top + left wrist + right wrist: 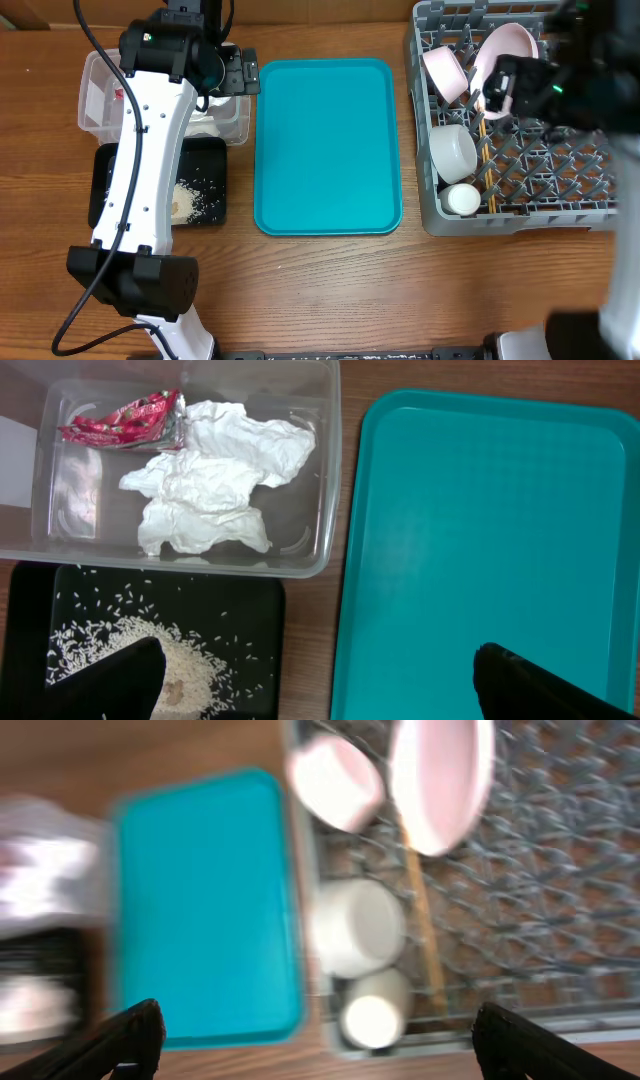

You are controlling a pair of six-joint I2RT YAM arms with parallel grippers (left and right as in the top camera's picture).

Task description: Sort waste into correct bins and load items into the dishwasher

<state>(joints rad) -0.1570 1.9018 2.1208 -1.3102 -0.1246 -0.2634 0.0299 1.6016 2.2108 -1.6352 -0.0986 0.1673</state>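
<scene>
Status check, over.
Left gripper, right gripper open, empty. Wrapper, napkins in clear tub; rice on black tray. Dishes in rack. Nothing blocking.

Overhead: my left arm covers most of the clear tub and part of the black tray, so the red wrapper shows only as a sliver. The right arm is a dark smear hiding one side of the dish rack. The right wrist view is motion-blurred throughout, with the chopsticks reading as one tan streak, so I can't count them; the left wrist view clips the black tray at the bottom edge and the teal tray at right and bottom.
</scene>
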